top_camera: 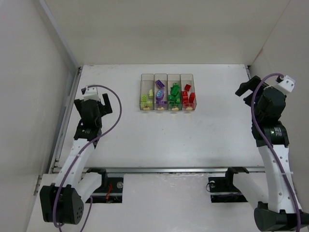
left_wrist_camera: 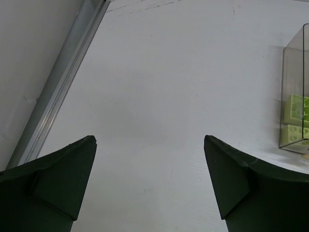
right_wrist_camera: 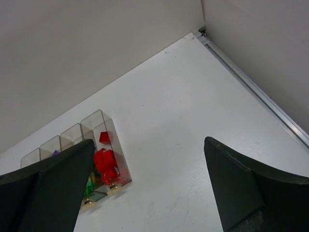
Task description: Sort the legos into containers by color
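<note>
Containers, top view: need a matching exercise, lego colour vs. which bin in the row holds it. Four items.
Column 1
1. red legos
2. green legos
3. purple legos
4. yellow-green legos

Column 2 (row as seen from the top view)
A. second bin from left
B. rightmost bin
C. leftmost bin
D. second bin from right

Pairs: 1-B, 2-D, 3-A, 4-C
</note>
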Controlling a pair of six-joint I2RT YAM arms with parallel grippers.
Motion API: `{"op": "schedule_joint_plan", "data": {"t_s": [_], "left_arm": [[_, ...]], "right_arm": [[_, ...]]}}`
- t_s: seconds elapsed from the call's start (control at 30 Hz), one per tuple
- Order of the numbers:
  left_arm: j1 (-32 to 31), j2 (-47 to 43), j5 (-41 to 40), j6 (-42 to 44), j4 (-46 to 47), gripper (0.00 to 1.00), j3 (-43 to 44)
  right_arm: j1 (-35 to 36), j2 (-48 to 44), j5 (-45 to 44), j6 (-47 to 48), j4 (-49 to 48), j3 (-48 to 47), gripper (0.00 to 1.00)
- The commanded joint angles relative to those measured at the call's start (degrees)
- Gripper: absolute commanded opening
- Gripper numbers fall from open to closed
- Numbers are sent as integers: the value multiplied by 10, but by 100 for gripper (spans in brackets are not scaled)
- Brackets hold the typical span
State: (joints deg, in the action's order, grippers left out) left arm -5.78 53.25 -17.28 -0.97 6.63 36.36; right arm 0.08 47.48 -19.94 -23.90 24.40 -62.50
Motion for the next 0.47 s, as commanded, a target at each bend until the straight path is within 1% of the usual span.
{"op": "schedule_joint_plan", "data": {"t_s": [0.0, 0.17, 0.2, 0.27, 0.43], "left_arm": [[0, -18, 14, -26, 23, 91, -1], [10, -25, 31, -32, 12, 90, -13], [10, -25, 31, -32, 12, 90, -13], [10, -25, 31, -32, 12, 90, -18], [16, -25, 51, -42, 7, 90, -30]], "right_arm": [[5, -14, -3, -4, -25, 11, 100], [5, -27, -3, -17, -42, 29, 100], [5, -27, -20, -26, -48, 29, 100], [5, -27, -26, -42, -48, 35, 100], [5, -32, -26, -42, -48, 35, 100]]}}
